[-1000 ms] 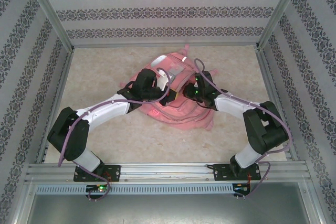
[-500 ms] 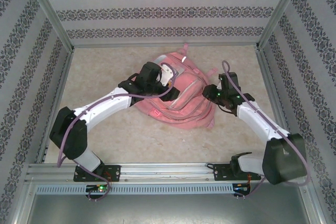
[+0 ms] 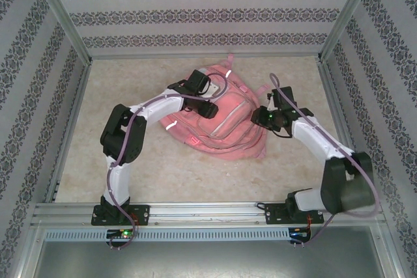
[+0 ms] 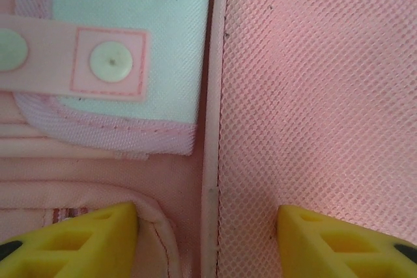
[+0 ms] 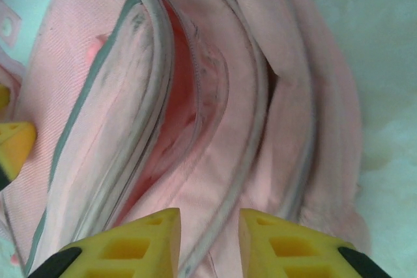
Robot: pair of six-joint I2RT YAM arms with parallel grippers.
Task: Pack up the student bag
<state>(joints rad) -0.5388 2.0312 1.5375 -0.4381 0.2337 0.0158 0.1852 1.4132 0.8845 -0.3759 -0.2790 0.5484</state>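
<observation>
My left gripper (image 4: 207,218) stands wide. Its 2 yellow fingers (image 4: 91,239) are apart with nothing between them, directly over the student bag (image 3: 228,128). Beneath it I note a pink mesh panel (image 4: 313,96) on the right, a piped seam beside it, and a pale flap (image 4: 163,17) crossed by a pink tab with a round snap (image 4: 111,62).

My right gripper (image 5: 208,221) stands narrow and holds nothing. It is close to the bag's side and faces a gaping pocket (image 5: 176,128) edged in pale piping.

The bag lies flat on the surface (image 3: 195,174), at the middle toward the far edge, between my 2 arms.
</observation>
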